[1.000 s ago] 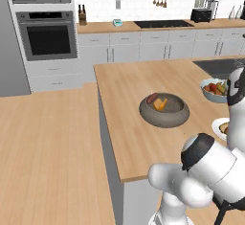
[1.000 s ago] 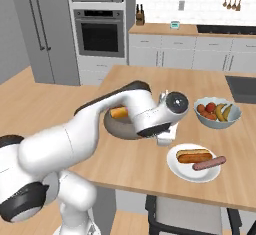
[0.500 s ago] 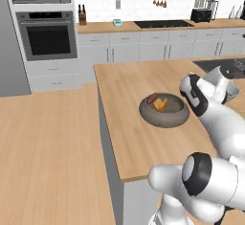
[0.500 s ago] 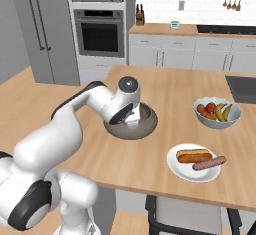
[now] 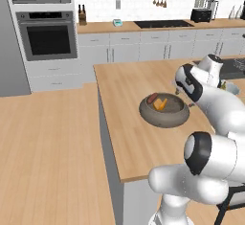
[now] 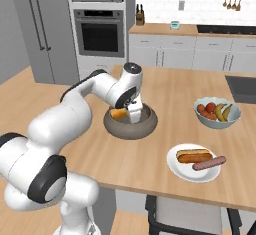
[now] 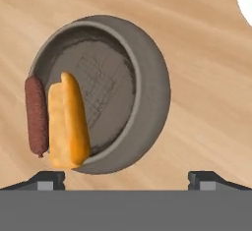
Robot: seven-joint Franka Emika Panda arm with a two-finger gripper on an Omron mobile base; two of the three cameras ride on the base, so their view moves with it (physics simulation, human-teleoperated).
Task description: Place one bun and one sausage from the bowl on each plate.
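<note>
bowl [image 6: 131, 123] holding bun [image 7: 68, 123] and sausage [image 7: 36, 115], gripper [image 7: 126, 178] spread wide, empty, fruit bowl [image 6: 217, 114] nearby

Home kitchen: wall oven [image 5: 49, 39], cooktop [image 5: 161, 24], wooden island [image 5: 124, 104].

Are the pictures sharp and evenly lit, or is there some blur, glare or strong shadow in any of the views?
Left base view: even, flat light; the bowl casts only a faint shadow on the counter; edges slightly soft. Right base view: the same soft look, no glare on the plate. Hand view: sharpest on the bun and sausage, with blocky texture inside the bowl.
</note>
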